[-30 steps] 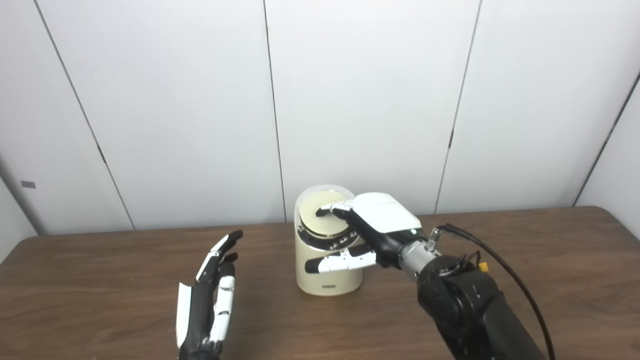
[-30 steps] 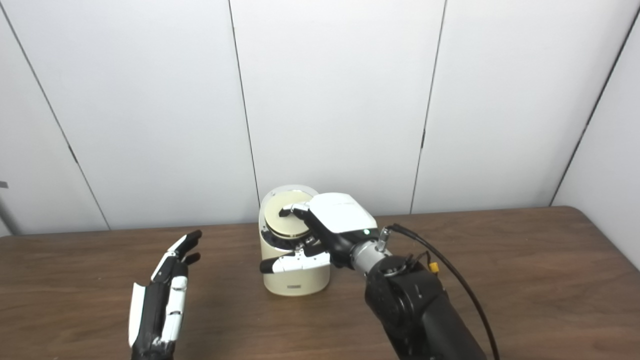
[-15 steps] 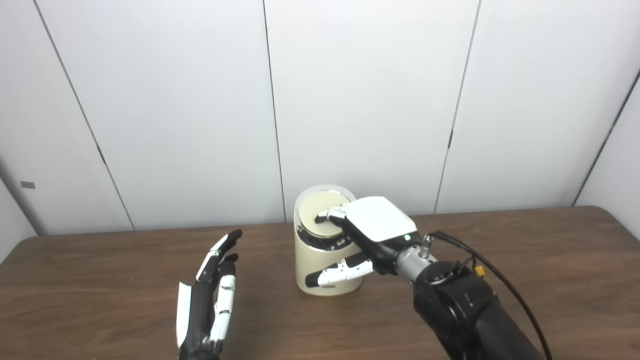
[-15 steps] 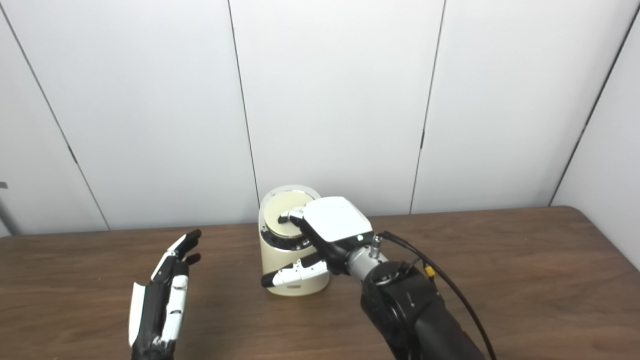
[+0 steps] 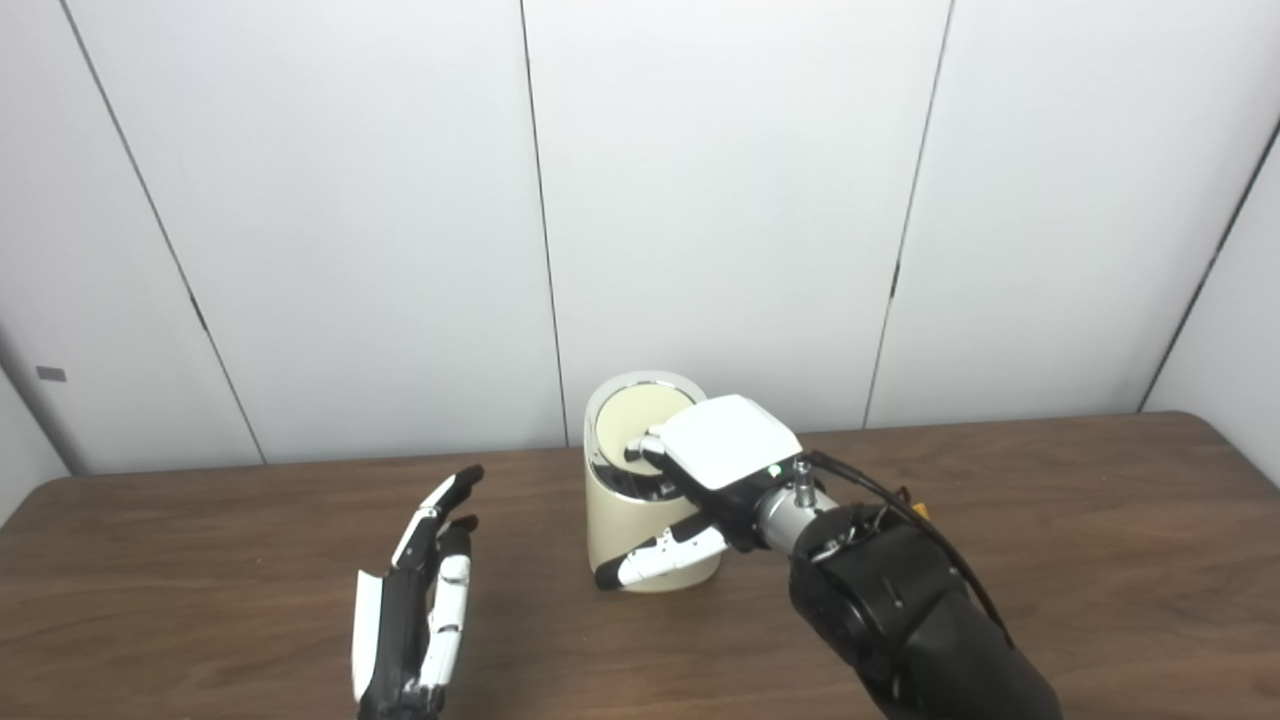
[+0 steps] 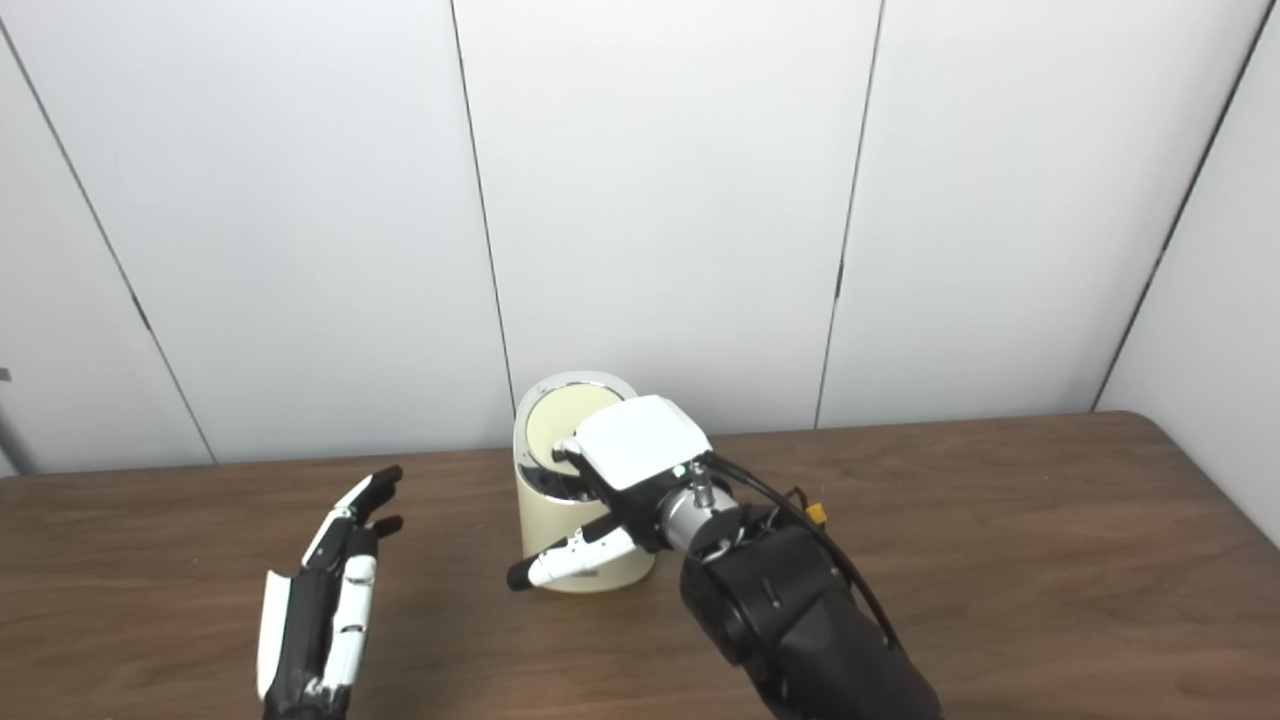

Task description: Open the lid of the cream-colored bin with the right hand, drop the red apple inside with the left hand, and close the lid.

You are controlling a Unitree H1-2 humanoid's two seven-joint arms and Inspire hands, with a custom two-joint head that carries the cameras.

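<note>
Right hand (image 5: 715, 470) fingertips on cream bin (image 5: 640, 490) lid (image 5: 640, 415), thumb splayed, gripping nothing — left hand (image 5: 415, 600) spread, empty, over counter (image 5: 1100, 520).

Brown wooden table (image 5: 1050, 520) — only the cream bin (image 5: 610, 520) on it.

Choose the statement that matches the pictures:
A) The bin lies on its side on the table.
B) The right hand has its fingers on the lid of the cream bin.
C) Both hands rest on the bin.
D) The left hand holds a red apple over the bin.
B: the right hand reaches over the upright cream bin with fingers on its lid, while the left hand is open and empty, apart from it.
</note>
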